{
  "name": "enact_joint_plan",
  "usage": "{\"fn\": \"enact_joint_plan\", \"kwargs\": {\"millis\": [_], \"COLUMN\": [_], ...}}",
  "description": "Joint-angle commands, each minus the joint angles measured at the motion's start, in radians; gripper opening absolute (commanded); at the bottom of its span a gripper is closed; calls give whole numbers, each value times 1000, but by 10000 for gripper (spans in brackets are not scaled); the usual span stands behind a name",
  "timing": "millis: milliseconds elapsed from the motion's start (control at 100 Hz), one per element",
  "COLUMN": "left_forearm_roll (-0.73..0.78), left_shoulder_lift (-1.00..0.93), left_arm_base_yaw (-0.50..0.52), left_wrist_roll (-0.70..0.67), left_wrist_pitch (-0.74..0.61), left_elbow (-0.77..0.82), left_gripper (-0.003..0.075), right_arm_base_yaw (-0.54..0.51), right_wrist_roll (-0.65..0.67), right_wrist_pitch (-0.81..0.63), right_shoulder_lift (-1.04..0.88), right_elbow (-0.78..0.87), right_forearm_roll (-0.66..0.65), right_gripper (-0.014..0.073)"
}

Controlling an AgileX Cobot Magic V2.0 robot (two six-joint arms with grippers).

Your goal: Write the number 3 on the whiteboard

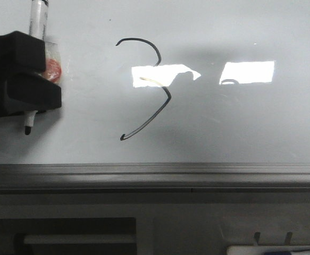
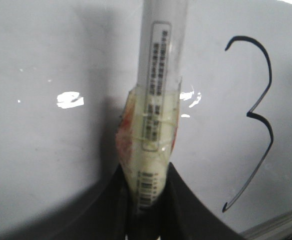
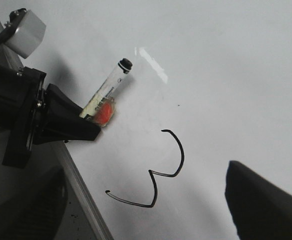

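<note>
The left gripper (image 1: 38, 71) is sitting at the far left of the whiteboard (image 1: 240, 127), its jaws pinching a marker (image 1: 38, 21) around its wrapped middle, closed down to the barrel's width. The marker's dark tip (image 1: 27, 129) is pointing toward the near rail (image 1: 155, 171); whether it is touching the board or hanging just above it is hard to judge from the front view.

To the right, near the middle of the board, the 3 (image 1: 144, 87) is lying complete: an upper curve, a sharp notch and a long lower stroke ending in a small hook close to the near rail.

The risk from here is a stray mark. If the tip is resting on the surface, any sideways drift as the arm is pulling away could be dragging a line across the board or smudging the wet figure. The grip on soft wrapping could also be letting the marker slip or tilt.

The right gripper (image 3: 266, 200) is showing as two dark fingers, one at each side of its own view, so its jaws are wide open; it seems to be holding nothing.
</note>
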Motion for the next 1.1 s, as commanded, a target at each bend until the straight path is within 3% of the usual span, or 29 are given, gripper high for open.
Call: {"fn": "enact_joint_plan", "kwargs": {"millis": [0,120,610,990,1090], "left_forearm_roll": [-17,-17,-81,-85,-83], "left_shoulder_lift": [-11,-9,-9,-9,-9], "left_arm_base_yaw": [36,69,83,83,83], "left_wrist_roll": [-9,-9,-9,-9,-9], "left_wrist_pitch": [-18,71,190,178,162], "left_elbow": [-37,-66,-80,-80,-80], "left_gripper": [-21,-21,-21,-18,26], "right_arm_base_yaw": [-8,-8,-8,-8,-8], "right_wrist_roll": [1,1,1,1,1], "right_wrist_pitch": [-67,-66,-15,-13,-10], "right_shoulder_lift": [-21,-21,-21,-21,-21], "right_elbow": [-25,-25,-25,-25,-25], "right_forearm_roll": [-2,0,8,10,10], "right_gripper": [575,575,575,575,575]}}
